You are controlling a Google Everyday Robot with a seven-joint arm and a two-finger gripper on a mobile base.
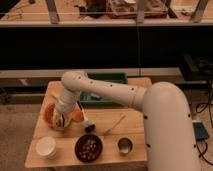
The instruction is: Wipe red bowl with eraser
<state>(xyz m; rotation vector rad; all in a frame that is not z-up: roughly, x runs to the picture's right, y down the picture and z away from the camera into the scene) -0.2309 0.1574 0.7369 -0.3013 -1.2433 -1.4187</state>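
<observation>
**Robot lab or workshop**

A small pale wooden table stands on bare speckled floor before a long dark bench with grey metal uprights. Black cables trail at the right. The gripper hangs over the wide orange-red bowl.
</observation>
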